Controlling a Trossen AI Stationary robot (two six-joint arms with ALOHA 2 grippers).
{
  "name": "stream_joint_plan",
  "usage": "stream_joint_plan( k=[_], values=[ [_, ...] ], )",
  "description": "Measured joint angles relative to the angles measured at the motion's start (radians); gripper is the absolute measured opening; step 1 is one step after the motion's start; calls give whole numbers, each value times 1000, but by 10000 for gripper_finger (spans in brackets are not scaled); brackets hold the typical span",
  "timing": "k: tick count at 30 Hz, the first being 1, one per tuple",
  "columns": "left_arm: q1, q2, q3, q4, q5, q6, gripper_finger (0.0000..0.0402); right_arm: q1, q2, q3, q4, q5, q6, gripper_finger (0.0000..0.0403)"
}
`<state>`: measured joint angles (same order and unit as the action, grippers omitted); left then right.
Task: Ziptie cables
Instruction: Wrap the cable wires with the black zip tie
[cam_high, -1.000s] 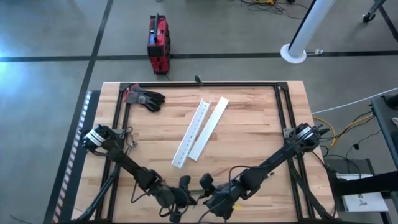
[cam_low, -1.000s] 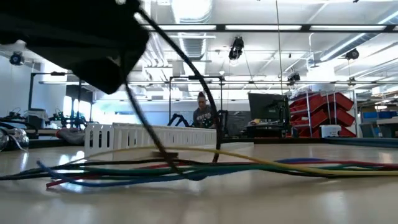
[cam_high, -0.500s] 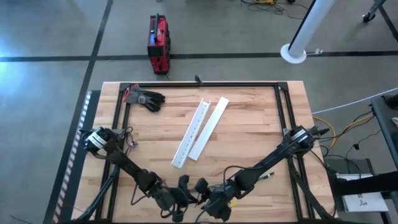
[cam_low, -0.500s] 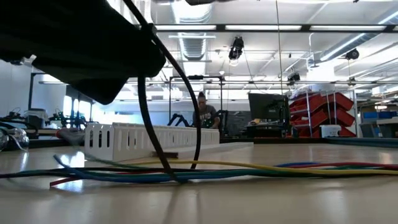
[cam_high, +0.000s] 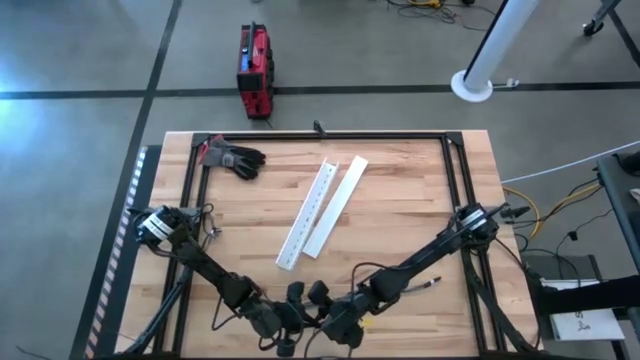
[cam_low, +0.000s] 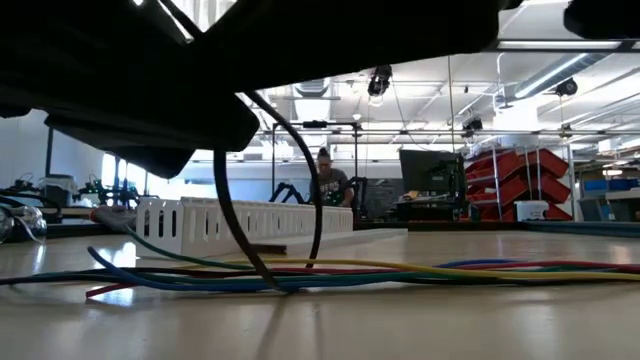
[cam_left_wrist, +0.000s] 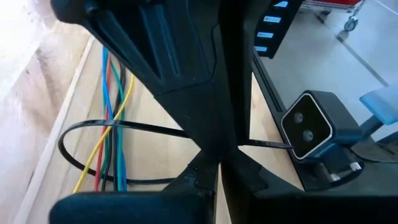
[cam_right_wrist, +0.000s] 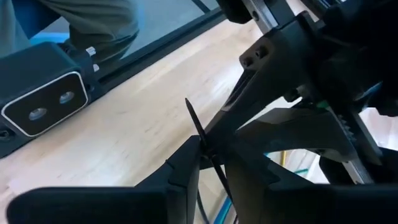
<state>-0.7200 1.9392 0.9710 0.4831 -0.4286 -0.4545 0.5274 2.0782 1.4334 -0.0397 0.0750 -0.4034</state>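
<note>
At the near edge of the tabletop (cam_high: 400, 200), the cables (cam_low: 400, 270) lie bundled flat: thin, light and floppy, likely to splay, so best gathered mid-length. A black zip tie (cam_left_wrist: 81, 134), springy and slick, loops around them. The right claw (cam_right_wrist: 208, 163) is clenched on its tail; the left claw (cam_left_wrist: 217, 171) pinches the strap too. Both claws meet directly above the bundle. Farther back lie white slotted strips (cam_high: 320, 210) and a glove (cam_high: 235, 158).

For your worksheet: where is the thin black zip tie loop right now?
In the low view the thin black zip tie loop arches over the bundle of coloured cables at the table's near edge, where the left gripper and right gripper meet.
</note>
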Motion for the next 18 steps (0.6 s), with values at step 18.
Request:
stream_joint_plan(
  k=[18],
  values=[
    [0, 0, -1, 5, -6, 0, 0, -2, 10, 2, -27, -5, -65, 35]
  ],
)
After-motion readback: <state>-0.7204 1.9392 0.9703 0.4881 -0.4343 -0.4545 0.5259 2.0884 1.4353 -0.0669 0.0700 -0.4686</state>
